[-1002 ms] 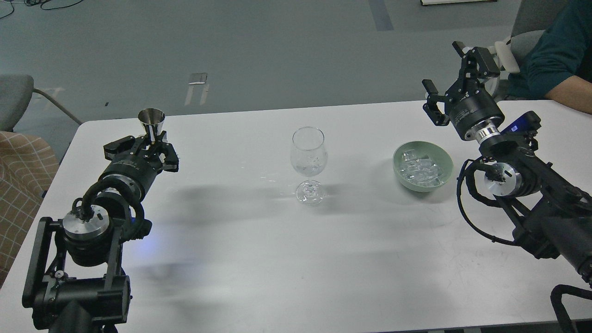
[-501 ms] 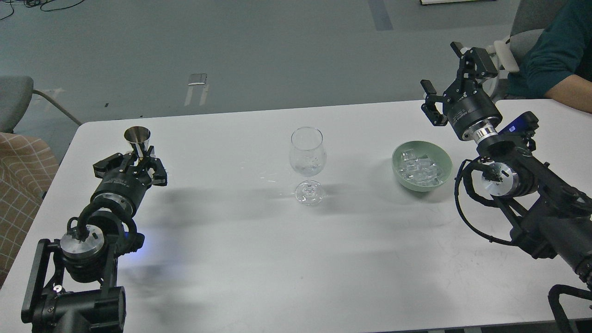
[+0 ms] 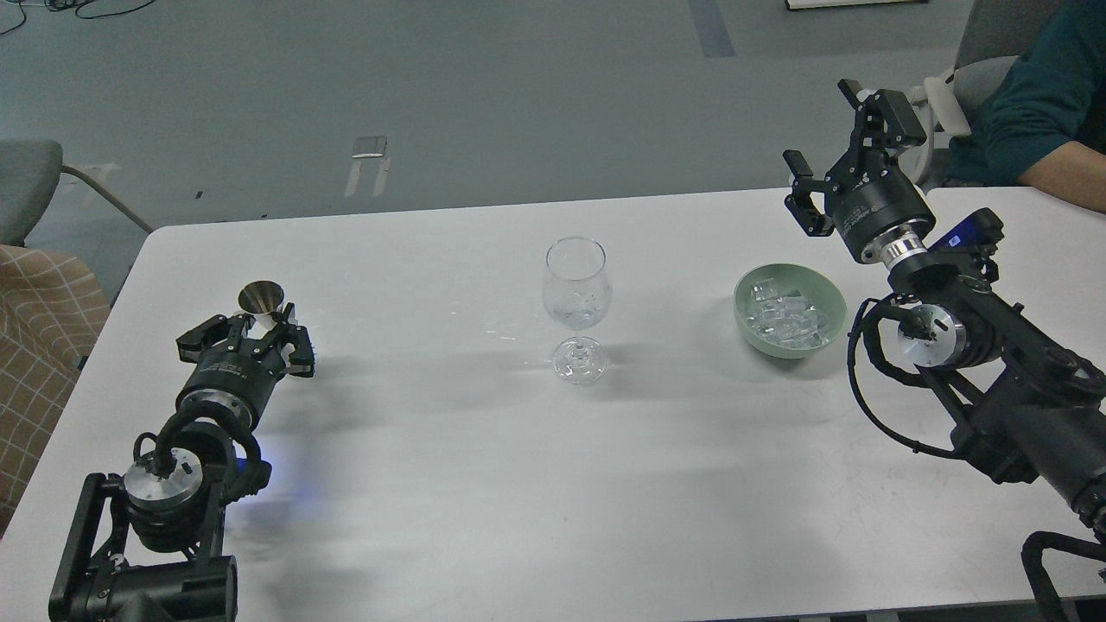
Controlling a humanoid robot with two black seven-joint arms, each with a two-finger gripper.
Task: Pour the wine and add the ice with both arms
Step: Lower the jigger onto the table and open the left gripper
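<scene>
Head view, wine glass (image 3: 577, 294) mid-surface (image 3: 484, 484), left tool (image 3: 259, 333) gripping steel jigger (image 3: 261, 300) far left of it, right tool (image 3: 825, 142) spread open beyond ice (image 3: 785, 316) bowl (image 3: 745, 321)

Both my arms reach forward over the surface, one along each side edge.

My left arm (image 3: 186, 449) comes up from the near left corner, elbow joint low, forearm angled toward the far edge; my left hand (image 3: 259, 333) sits close above the surface near the left edge, its fingers closed around a small metal cup. My right arm (image 3: 959, 337) enters from the near right corner and climbs toward the far right corner; my right hand (image 3: 825, 142) is raised there, wrist tipped up, its two fingers spread wide apart and gripping nothing.
</scene>
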